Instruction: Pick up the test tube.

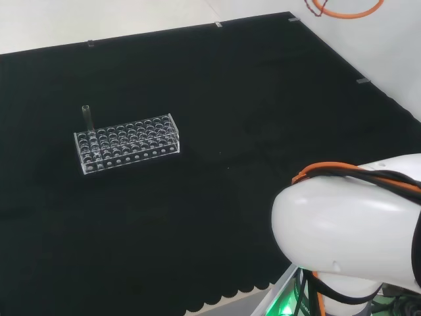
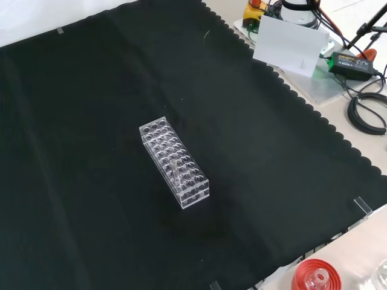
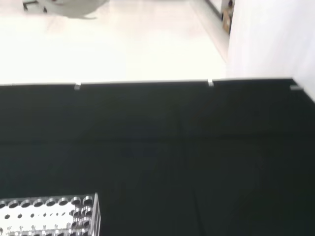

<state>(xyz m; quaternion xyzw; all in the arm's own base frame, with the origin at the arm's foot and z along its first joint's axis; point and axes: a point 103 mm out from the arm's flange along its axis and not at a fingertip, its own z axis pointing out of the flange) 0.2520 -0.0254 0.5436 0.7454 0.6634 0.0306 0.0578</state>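
hand: cannot tell whether it is spread, pressed together or pinching anything.
black cloth (image 1: 217,99): covers the bench; in the front view (image 2: 91,90) its scalloped edge runs from 12 o'clock down to 4 o'clock.
arm link (image 1: 348,224): big white rounded shell at 4 o'clock of the head view, with orange and black cables over its top.
rack (image 1: 126,143): clear plastic block with rows of round holes, standing flat on the cloth at 9 o'clock from the middle of the head view, well apart from the arm link. in the front view (image 2: 175,161) it lies near the middle, its long side running from 11 o'clock to 5 o'clock. the wrist view catches one end of it (image 3: 49,216).
white card (image 2: 290,39): off the cloth at 1 o'clock of the front view, propped on a pale plate.
black cables (image 2: 366,112): coiled on the bench at 3 o'clock of the front view, below a black adapter (image 2: 352,63).
red ribbed ring (image 2: 315,275): off the cloth at 5 o'clock of the front view, a small clear glass piece at its centre.
test tube (image 1: 87,118): clear, upright in a hole at the rack's 10 o'clock corner in the head view, its open top rising above the rack; nothing touches it.
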